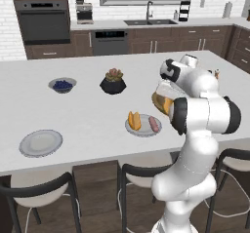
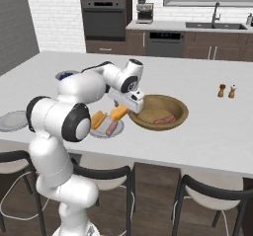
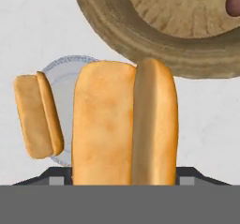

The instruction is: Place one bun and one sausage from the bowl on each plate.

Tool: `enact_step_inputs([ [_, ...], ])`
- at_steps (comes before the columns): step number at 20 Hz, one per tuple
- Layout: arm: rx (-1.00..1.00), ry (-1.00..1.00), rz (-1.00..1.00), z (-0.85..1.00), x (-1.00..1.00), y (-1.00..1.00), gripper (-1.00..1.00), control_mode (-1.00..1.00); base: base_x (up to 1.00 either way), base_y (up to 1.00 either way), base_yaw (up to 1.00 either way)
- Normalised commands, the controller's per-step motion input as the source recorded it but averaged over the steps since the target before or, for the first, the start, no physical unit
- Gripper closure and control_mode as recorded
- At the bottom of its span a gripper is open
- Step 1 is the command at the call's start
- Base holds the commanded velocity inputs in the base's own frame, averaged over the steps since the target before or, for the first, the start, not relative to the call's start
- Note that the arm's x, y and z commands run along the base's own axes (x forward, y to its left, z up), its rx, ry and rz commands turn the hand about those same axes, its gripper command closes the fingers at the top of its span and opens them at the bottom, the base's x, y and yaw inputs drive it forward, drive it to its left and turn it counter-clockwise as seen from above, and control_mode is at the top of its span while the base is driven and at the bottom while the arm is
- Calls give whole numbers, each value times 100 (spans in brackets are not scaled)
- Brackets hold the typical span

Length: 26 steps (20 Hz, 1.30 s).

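Observation:
My gripper is shut on an orange-yellow bun, holding it just above the counter between the golden-brown bowl and the near plate. In the hand view the fingertips show on both sides of this bun. That near plate carries one bun and one sausage. The plate's bun lies to the left of the held one, and the bowl rim lies above. A sausage rests in the bowl. The second plate lies bare at the far left.
A small grey bowl of blue berries and a black plant pot stand farther back on the counter. Salt and pepper shakers are to the right of the bowl. Stools line the counter's near edge.

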Motion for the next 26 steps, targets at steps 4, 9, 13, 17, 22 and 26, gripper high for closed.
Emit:
enact_step_inputs([
  [4, -9, 0, 39, 9, -88, 23, 100, -100, 0, 0, 0],
  [9, -6, 0, 17, 11, -61, 31, 100, -100, 0, 0, 0],
  [13, -7, 0, 5, 6, -52, 31, 100, -100, 0, 0, 0],
  [17, -3, 0, 1, 4, -27, 18, 100, -100, 0, 0, 0],
  [22, -1, -1, 0, 2, -4, 7, 100, -100, 0, 0, 0],
  [26, 0, 0, 0, 0, 0, 0, 100, 100, -36, 24, 1],
])
